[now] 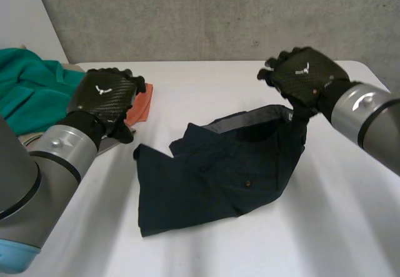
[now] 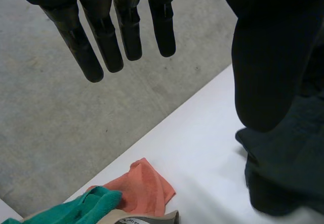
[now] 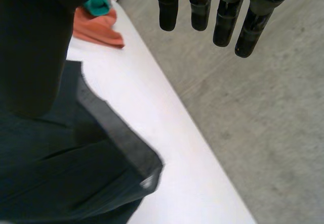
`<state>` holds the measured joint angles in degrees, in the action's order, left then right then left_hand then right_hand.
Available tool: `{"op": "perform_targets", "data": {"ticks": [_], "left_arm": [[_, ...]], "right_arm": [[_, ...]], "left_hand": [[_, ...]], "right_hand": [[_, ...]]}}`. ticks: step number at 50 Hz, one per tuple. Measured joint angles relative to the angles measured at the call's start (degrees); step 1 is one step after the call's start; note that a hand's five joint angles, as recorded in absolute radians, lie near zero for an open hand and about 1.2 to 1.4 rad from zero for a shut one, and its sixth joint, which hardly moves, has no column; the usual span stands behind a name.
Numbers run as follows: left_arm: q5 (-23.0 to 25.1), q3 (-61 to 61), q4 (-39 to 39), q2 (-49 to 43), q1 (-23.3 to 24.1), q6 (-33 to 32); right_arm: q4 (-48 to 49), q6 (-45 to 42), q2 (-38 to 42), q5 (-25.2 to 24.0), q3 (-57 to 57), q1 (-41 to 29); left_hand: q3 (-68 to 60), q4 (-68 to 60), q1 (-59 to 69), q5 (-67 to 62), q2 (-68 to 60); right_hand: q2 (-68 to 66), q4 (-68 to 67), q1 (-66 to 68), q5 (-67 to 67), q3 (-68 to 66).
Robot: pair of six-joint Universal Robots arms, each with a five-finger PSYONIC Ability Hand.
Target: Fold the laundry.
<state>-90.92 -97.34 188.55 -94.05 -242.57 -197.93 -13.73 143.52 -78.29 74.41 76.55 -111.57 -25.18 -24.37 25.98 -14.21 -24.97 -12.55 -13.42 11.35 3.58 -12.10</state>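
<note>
While the dark shorts (image 1: 212, 177) are lying crumpled on the table (image 1: 206, 83), the right hand (image 1: 306, 74) is being held open just over their waistband (image 1: 250, 119), nearer than the left hand (image 1: 106, 95), likewise open, beside the opposite corner.

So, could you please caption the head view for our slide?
Open left hand and open right hand flank a crumpled dark garment.

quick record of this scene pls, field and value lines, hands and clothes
left hand: open, raised over the orange cloth
right hand: open, above the waistband end of the dark garment
dark garment: loosely bunched, middle of the white table
side pile: orange cloth beside a teal garment, on the robot's left
fold state: not yet neat
</note>
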Motion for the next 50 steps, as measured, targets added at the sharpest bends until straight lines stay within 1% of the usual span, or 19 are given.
{"op": "perform_targets", "data": {"ticks": [5,7,9,11,13,18,20,24,29,33,35,36,37,39,40,41,42,46,50], "left_arm": [[-1.48,0.33,-1.08,0.07,-0.04,5.83],[-1.59,0.34,-1.2,0.04,-0.03,6.17],[-2.9,0.4,-3.15,-0.38,0.25,9.84],[-3.3,0.38,-4.02,-0.64,0.47,10.84],[-3.78,0.28,-5.31,-1.33,1.03,12.0],[-4.19,0.09,-6.32,-2.81,1.94,12.67],[-4.56,-0.11,-6.79,-4.86,2.8,12.84],[-5.4,-0.38,-6.75,-7.97,3.28,12.72],[-6.68,-0.01,-6.43,-11.92,3.33,12.39],[-7.48,1.13,-6.3,-15.6,3.16,12.06],[-7.64,1.73,-6.37,-16.87,3.08,11.97],[-7.71,2.34,-6.44,-17.9,3.03,11.92],[-7.73,2.54,-6.5,-18.26,3.02,11.9],[-7.7,3.36,-6.63,-19.46,2.99,11.86],[-7.66,3.71,-6.7,-19.95,2.99,11.85],[-7.63,4.03,-6.73,-20.31,3.0,11.85],[-7.61,4.22,-6.77,-20.52,3.01,11.85],[-7.52,5.04,-6.83,-21.0,3.12,11.79],[-7.51,5.64,-6.76,-20.53,3.26,11.72]], "right_arm": [[-0.02,-0.59,4.96,-1.49,-4.99,-0.23],[0.0,-0.76,5.91,-1.97,-5.59,-0.31],[0.29,-2.35,10.35,-4.8,-7.79,-0.96],[0.4,-3.43,11.92,-5.85,-8.36,-1.33],[0.63,-6.65,15.15,-7.72,-9.36,-2.2],[0.73,-10.47,18.04,-9.01,-10.16,-2.96],[0.76,-15.47,21.5,-9.74,-11.17,-3.7],[0.72,-18.86,24.94,-10.0,-12.38,-4.21],[0.73,-20.41,28.65,-11.02,-14.21,-4.48],[0.92,-20.76,31.53,-13.25,-15.86,-4.5],[1.03,-20.75,32.59,-14.32,-16.55,-4.49],[1.12,-20.72,33.37,-15.1,-17.1,-4.49],[1.14,-20.71,33.55,-15.28,-17.23,-4.49],[1.21,-20.67,34.62,-16.12,-18.01,-4.55],[1.23,-20.66,34.95,-16.31,-18.3,-4.6],[1.25,-20.65,35.56,-16.6,-18.81,-4.75],[1.25,-20.65,35.82,-16.7,-19.01,-4.82],[1.29,-20.64,37.75,-17.06,-20.53,-5.33],[1.32,-20.64,39.54,-17.05,-21.95,-5.57]], "left_hand": [[0.0,0.0,0.0,0.01,0.0],[0.0,0.0,0.0,0.03,0.0],[0.0,0.0,0.0,0.01,0.0],[0.0,0.0,0.0,0.0,0.0],[0.0,0.0,0.0,0.02,0.0],[0.0,0.0,0.0,0.0,0.0],[0.0,0.0,0.0,0.01,0.0],[0.0,0.0,0.0,0.01,0.0],[0.0,0.0,0.0,0.01,0.0],[-0.09,-0.22,0.0,-0.33,-0.13],[-1.88,-2.36,1.38,-2.81,-1.99],[-5.71,-6.64,4.99,-6.85,-5.93],[-5.71,-6.64,4.99,-6.85,-5.93],[-14.57,-15.55,15.37,-15.21,-14.86],[-14.57,-15.55,15.37,-15.21,-14.86],[-24.33,-25.3,25.05,-24.56,-24.69],[-27.19,-27.78,27.31,-26.99,-27.55],[-40.01,-41.34,37.62,-39.84,-40.77],[-42.75,-44.05,37.67,-41.16,-43.33]], "right_hand": [[0.0,0.0,0.0,0.0,0.0],[0.0,0.0,0.0,0.0,0.0],[0.0,0.0,0.0,0.0,0.0],[0.0,0.0,0.0,0.0,0.0],[0.0,0.0,0.0,0.0,0.0],[0.0,0.0,0.0,0.0,0.0],[0.0,0.0,0.0,0.0,0.0],[0.0,0.0,0.0,0.0,0.0],[0.0,0.0,0.0,0.0,0.0],[0.0,0.0,0.0,0.0,-0.01],[-0.15,-0.16,0.2,0.16,-0.55],[-0.27,-0.17,0.2,0.29,-1.22],[-0.27,-0.17,0.2,0.29,-1.22],[-3.29,-2.36,2.27,2.93,-4.19],[-4.5,-3.29,3.08,3.6,-5.06],[-5.45,-4.55,4.17,4.51,-6.18],[-5.45,-4.55,4.17,4.51,-6.18],[-18.23,-17.4,15.39,16.1,-18.81],[-29.44,-28.33,24.42,25.85,-29.68]]}}
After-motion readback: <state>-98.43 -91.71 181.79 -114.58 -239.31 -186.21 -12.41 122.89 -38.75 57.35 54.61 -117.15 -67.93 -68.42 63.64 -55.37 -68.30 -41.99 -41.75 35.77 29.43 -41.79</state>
